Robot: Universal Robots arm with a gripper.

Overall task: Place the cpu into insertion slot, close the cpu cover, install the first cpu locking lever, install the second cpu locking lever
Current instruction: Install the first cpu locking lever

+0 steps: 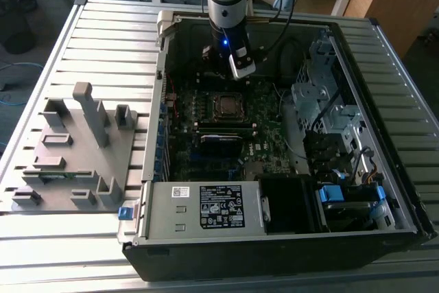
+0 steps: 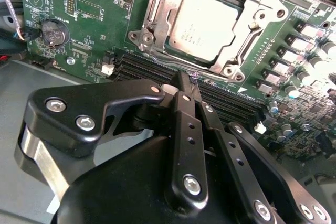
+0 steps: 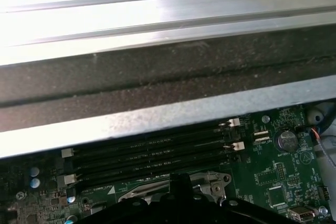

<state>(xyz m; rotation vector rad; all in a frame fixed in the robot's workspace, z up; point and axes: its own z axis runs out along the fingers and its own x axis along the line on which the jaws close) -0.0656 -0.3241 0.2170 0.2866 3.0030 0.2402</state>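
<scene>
Counting one cpu [image 2: 206, 22] (seated)

Dull grey metal cpu [image 2: 206, 24], shiny silver metal cpu cover [image 2: 157, 17], matt black hand [image 2: 188, 85]

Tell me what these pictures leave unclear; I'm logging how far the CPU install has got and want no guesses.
- Whether the two locking levers are latched: in the second wrist view the black end effector cuts off the near edge of the thin silver metal cover frame.
- The flat grey metallic CPU in the first wrist view: the end effector covers it.
- Socket detail in the exterior view: too small.
</scene>
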